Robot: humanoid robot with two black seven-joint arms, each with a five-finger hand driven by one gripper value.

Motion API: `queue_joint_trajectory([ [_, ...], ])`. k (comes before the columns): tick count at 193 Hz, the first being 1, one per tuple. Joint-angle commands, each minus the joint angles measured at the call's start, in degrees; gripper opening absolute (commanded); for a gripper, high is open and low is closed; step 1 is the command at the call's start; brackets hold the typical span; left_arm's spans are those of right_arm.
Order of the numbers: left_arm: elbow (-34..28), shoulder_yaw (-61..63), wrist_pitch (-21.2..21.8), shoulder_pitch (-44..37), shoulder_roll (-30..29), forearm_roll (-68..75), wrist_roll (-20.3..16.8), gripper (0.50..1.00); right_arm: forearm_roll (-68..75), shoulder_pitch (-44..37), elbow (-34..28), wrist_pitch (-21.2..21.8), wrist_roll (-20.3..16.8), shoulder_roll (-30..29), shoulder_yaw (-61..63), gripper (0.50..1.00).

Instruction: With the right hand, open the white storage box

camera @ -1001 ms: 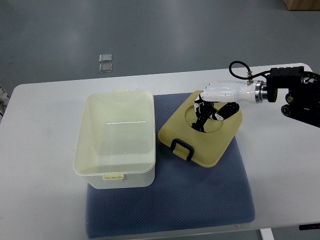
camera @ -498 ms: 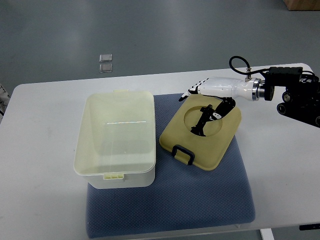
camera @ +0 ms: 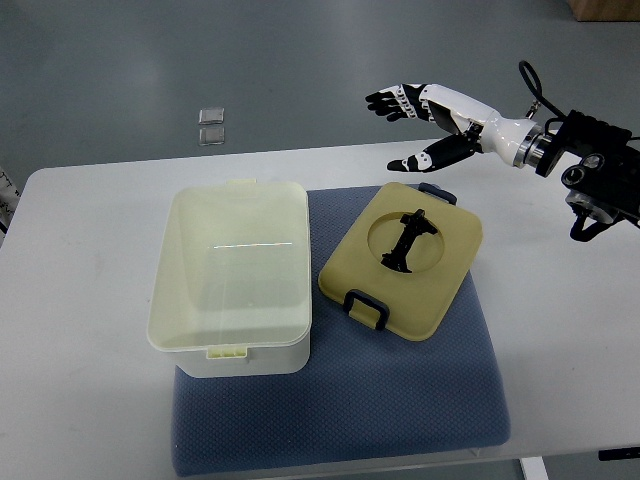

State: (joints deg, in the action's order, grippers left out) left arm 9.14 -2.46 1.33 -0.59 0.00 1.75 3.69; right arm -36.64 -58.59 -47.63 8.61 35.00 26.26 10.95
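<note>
Right hand (camera: 425, 120) hangs empty, fingers spread, above the table's far edge; below and toward the robot the lid (camera: 403, 258) lies flat on the mat, box (camera: 232, 280) open further left, so opening looks done.

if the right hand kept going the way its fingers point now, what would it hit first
Probably nothing: the right hand is open, raised above the table's far edge, fingers pointing picture-left, away from lid and box. Depth is unclear.
</note>
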Motion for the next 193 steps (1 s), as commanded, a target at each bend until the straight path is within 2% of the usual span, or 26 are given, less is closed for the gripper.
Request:
queue_joint_trajectory([
  [1, 0.00, 0.00, 0.07, 0.07, 0.00, 0.00, 0.00, 1.000, 4.20, 1.02, 2.19, -0.34, 0.00, -1.56, 3.38, 0.864],
  [51, 0.00, 0.00, -0.02, 0.07, 0.00, 0.00, 0.00, 1.000, 26.26, 3.04, 8.34, -0.34, 0.00, -2.62, 7.60, 0.864],
  [62, 0.00, 0.00, 0.07, 0.06, 0.00, 0.00, 0.00, 1.000, 32.58, 3.92, 8.52, -0.34, -1.69, -2.62, 7.51, 0.866],
  [81, 0.00, 0.00, 0.07, -0.02, 0.00, 0.00, 0.00, 1.000, 39.00, 5.50, 9.83, -0.43, -2.13, -3.76, 7.60, 0.866],
  [103, 0.00, 0.00, -0.02, -0.02, 0.00, 0.00, 0.00, 1.000, 41.12, 6.73, 12.65, -0.43, -2.74, -7.45, 7.68, 0.866],
  [130, 0.00, 0.00, -0.02, -0.02, 0.00, 0.00, 0.00, 1.000, 43.14, 8.58, 13.53, -0.43, -6.87, -9.38, 9.62, 0.868],
  [139, 0.00, 0.00, 0.07, -0.02, 0.00, 0.00, 0.00, 1.000, 43.93, 9.10, 13.61, -0.43, -7.75, -9.47, 10.06, 0.897],
  [155, 0.00, 0.00, 0.07, -0.02, 0.00, 0.00, 0.00, 1.000, 45.25, 9.72, 13.53, -0.43, -7.67, -9.74, 10.76, 0.903],
  [164, 0.00, 0.00, -0.02, -0.02, 0.00, -0.08, 0.00, 1.000, 45.60, 10.07, 13.61, -0.52, -7.23, -10.52, 11.37, 0.926],
  [193, 0.00, 0.00, -0.02, -0.02, 0.00, 0.00, 0.00, 1.000, 45.51, 11.83, 13.70, -0.26, -6.96, -12.29, 14.54, 0.930],
])
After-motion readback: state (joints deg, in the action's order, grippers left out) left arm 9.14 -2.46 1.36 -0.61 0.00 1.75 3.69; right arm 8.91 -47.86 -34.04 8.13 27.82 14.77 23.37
